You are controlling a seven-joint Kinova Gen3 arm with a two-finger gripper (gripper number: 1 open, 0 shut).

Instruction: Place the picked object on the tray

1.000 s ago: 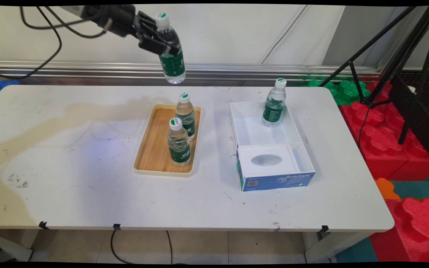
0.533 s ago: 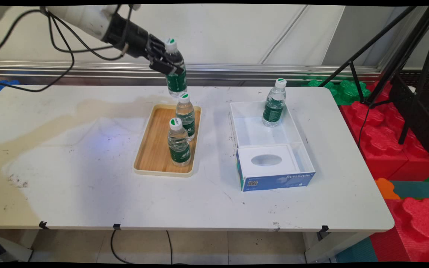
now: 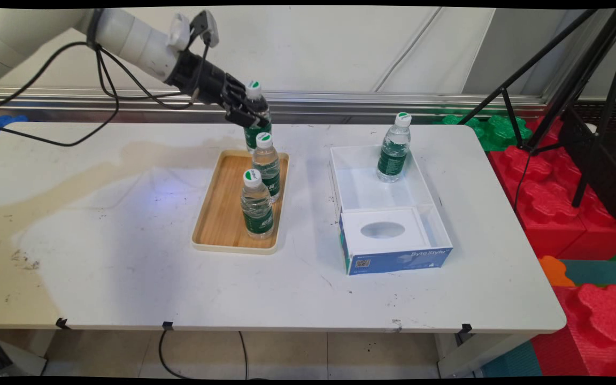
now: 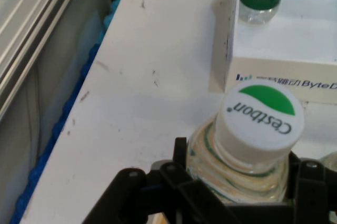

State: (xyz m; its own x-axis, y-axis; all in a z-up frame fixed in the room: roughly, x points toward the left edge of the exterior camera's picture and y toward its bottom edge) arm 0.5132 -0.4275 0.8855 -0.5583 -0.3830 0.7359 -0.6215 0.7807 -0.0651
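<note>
Claw: Our black claw (image 3: 245,111) was clamped on the shoulder of a small water bottle (image 3: 257,115), just under its white-and-green cap (image 4: 261,119); the hand view showed the linkage closing on the neck from both sides.

Held bottle: It stood close to upright above the far end of the wooden tray (image 3: 221,214), right behind the rear tray bottle (image 3: 266,166). We could not tell whether its base touched the tray or the table (image 3: 99,256), since that bottle hid it.

Tray: Two more bottles stood on it in a line, the front tray bottle (image 3: 257,206) nearest the camera.

Box: To the right, well apart, the white box (image 3: 359,192) held a fourth bottle (image 3: 393,149) at its far end and a blue-sided tissue carton (image 3: 393,246) at its near end.

Handling, as we judged it: The held bottle looked light and top-gripped, so it could swing. We reckoned it wanted a slow, vertical lowering, kept clear of the rear tray bottle's cap, with the grip kept until the base sat flat.

Change: A second earlier we had the bottle high against the wall and tilted. Half a second earlier it was lower, above the table's far edge. By this moment it had come down further and straighter, close behind the tray bottles. Nothing else on the table had shifted.
</note>
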